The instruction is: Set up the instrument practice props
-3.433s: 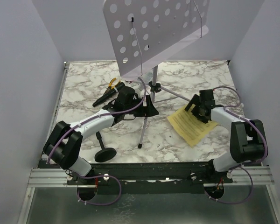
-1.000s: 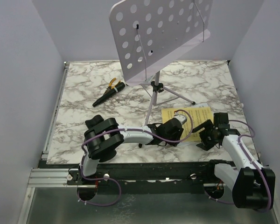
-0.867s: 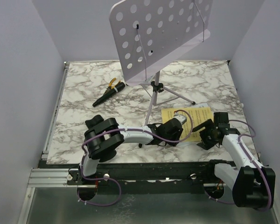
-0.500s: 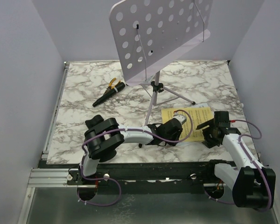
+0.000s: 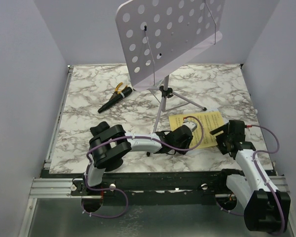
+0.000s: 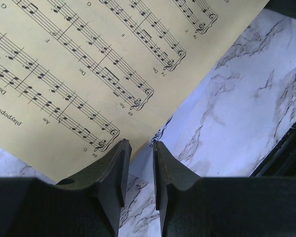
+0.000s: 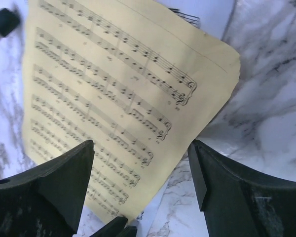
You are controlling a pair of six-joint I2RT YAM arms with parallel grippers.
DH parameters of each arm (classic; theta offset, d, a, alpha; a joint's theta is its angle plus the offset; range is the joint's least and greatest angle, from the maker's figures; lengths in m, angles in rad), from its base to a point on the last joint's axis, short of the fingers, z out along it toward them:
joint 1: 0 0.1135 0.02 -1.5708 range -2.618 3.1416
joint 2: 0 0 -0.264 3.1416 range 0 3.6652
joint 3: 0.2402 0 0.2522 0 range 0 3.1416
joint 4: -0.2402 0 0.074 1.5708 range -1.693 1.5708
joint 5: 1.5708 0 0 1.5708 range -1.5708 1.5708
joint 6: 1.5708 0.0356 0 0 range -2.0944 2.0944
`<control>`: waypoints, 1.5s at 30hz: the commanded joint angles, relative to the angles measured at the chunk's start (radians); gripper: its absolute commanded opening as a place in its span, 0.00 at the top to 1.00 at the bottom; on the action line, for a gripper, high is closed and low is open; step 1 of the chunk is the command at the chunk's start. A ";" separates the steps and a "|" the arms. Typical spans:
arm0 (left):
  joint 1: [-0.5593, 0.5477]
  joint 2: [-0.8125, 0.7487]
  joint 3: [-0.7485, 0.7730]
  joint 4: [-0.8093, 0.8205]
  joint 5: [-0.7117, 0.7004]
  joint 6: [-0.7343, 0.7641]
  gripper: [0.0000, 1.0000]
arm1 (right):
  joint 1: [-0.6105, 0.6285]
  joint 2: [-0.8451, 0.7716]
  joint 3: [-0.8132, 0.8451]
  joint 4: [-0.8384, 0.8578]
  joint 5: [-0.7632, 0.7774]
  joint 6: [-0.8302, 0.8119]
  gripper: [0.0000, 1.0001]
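While the left arm (image 5: 138,143) holds, the right arm (image 5: 251,165) has lifted.
Right gripper (image 7: 140,144) spread over the yellow page (image 7: 103,94) on the table (image 5: 89,98), I note; left gripper (image 6: 140,145) narrowly parted at its edge.

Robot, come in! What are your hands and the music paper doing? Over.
Left gripper nearly closed at yellow sheet edge, grip unclear. Right gripper wide open above it. Music stand leg beside left arm.

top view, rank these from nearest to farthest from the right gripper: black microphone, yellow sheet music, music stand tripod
From the right gripper:
1. yellow sheet music, just to its left.
2. music stand tripod, farther back, mid-table.
3. black microphone, rear left, beside the pliers.
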 commanded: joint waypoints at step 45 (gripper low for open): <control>0.044 -0.599 -0.139 -0.011 0.306 0.010 0.14 | -0.006 -0.243 0.501 0.002 -0.491 -0.533 0.99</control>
